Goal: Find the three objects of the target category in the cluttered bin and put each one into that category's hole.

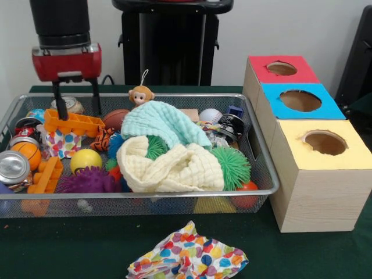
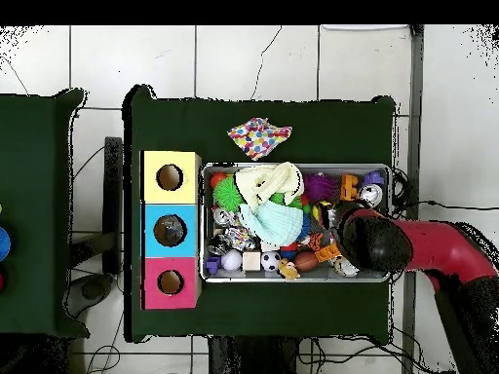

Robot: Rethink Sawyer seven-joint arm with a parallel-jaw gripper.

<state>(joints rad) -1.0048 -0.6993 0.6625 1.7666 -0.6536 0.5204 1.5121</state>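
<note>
So far I see nothing posted. The wire bin (image 1: 264,174), filling the frame's left and centre, remains crammed with balls, cloths and toys; the three-holed box (image 1: 314,174) sits at right. At upper left my gripper (image 1: 76,100) hangs open over an orange block (image 1: 72,123), apparently empty, though the target category isn't evident.
</note>
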